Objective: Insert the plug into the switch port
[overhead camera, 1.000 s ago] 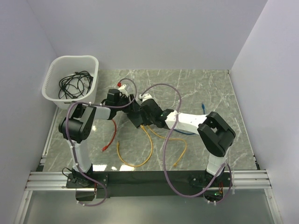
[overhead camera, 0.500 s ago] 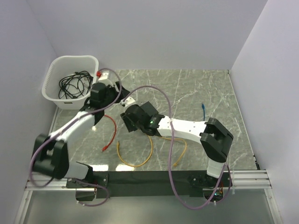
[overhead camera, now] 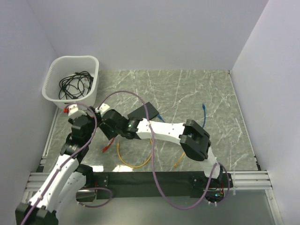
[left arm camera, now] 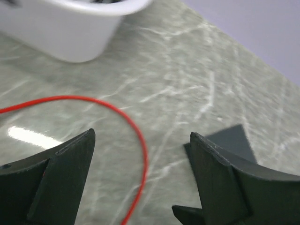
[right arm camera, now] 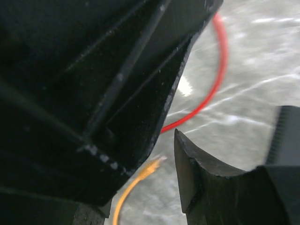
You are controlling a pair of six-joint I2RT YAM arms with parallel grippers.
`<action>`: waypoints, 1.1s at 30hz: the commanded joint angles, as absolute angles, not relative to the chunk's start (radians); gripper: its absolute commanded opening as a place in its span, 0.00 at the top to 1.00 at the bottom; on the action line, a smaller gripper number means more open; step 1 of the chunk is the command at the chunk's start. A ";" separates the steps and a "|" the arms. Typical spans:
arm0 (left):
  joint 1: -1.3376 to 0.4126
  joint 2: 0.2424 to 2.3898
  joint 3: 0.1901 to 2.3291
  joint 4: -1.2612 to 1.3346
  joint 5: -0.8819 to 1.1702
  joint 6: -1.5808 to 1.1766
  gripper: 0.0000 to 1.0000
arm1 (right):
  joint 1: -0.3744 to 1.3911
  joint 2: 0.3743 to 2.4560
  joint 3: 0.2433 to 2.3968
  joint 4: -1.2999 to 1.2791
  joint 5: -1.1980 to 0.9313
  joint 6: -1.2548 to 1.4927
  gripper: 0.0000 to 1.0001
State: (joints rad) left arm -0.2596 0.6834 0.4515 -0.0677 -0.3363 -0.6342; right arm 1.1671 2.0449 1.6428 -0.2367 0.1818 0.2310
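Left wrist view: the left claw [left arm camera: 143,136] gapes wide and grips nothing. Through its gap a red cable [left arm camera: 61,97] curves over the table [left arm camera: 187,70]. The switch [left arm camera: 232,140] lies flat ahead and to the right of that claw, apart from it. The basket [left arm camera: 70,33] is ahead to its left. In the top view the right claw [overhead camera: 108,121] sits close beside the left arm, with the switch just behind its wrist. A dark blur blocks most of its wrist view, so I cannot tell whether it is wide or narrow. A yellow cable [right arm camera: 140,174] end lies below it.
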 commanded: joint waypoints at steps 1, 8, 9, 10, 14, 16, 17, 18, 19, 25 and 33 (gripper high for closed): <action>-0.308 0.520 0.414 -0.075 -0.247 -0.698 0.12 | 1.120 2.183 1.735 -0.316 0.255 0.259 0.45; -0.308 0.407 0.385 -0.172 -0.391 -0.725 0.12 | 1.117 2.319 1.911 -0.396 0.293 0.281 0.45; -0.308 0.397 0.387 -0.178 -0.417 -0.730 0.12 | 1.115 2.307 1.905 -0.382 0.299 0.282 0.46; -0.308 0.400 0.390 -0.186 -0.469 -0.736 0.12 | 1.117 2.283 1.876 -0.349 0.293 0.281 0.47; -0.308 0.474 0.423 -0.215 -0.555 -0.770 0.12 | 1.115 2.126 1.619 -0.134 0.223 0.252 0.47; -0.307 0.532 0.431 -0.190 -0.569 -0.775 0.12 | 1.118 2.071 1.563 -0.094 0.160 0.217 0.46; -0.308 0.572 0.434 -0.155 -0.577 -0.776 0.12 | 1.121 2.054 1.546 -0.074 0.134 0.203 0.46; -0.308 0.593 0.437 -0.134 -0.581 -0.773 0.12 | 1.126 2.028 1.531 -0.065 0.111 0.187 0.46; -0.307 0.613 0.452 -0.114 -0.586 -0.772 0.12 | 1.129 2.020 1.511 -0.064 0.100 0.175 0.45; -0.304 0.787 0.520 0.074 -0.664 -0.716 0.10 | 1.127 1.970 1.454 -0.054 0.081 0.169 0.45; -0.301 0.756 0.565 0.003 -0.621 -0.716 0.12 | 1.095 2.060 1.591 -0.152 0.144 0.140 0.42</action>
